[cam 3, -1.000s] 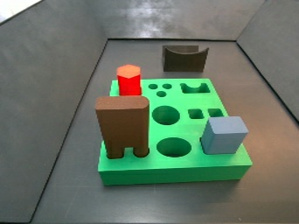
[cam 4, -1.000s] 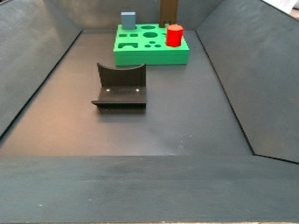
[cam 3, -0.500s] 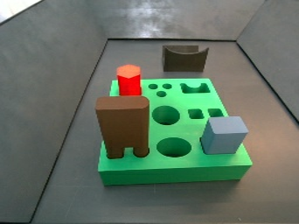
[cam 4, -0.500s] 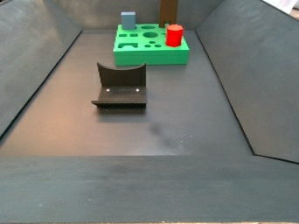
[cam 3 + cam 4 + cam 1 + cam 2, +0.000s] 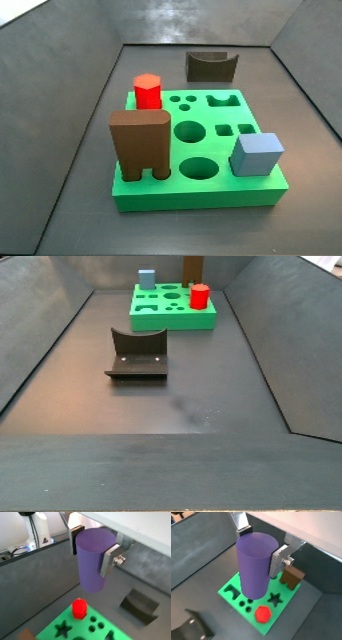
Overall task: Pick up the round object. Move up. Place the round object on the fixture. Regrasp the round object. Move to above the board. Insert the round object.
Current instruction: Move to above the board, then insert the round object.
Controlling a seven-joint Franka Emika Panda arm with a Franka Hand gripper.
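End effector [image 5: 93,548] closed on the peg [image 5: 91,559], silver fingers [image 5: 110,559] clamped on its upper part, so the lower end hangs free and roughly vertical, which suits dropping it into a hole

Both wrist views show it high in the air, with the board [image 5: 235,592] and fixture [image 5: 141,604] far below; neither side view catches the end effector or peg, so it is out of their frame

Board sits on the floor near the back wall in a side view [image 5: 173,318]; red hex peg [image 5: 147,91], brown arch block [image 5: 139,144] and grey-blue cube [image 5: 255,154] already occupy slots, large round holes [image 5: 190,131] open

Fixture [image 5: 138,355] stands empty, apart from the board [image 5: 201,195]

Judgement: grip near the top end looks like the regrasped hold, likely at the move-above-board step; peg seems offset from the round holes, so needs lateral alignment before lowering
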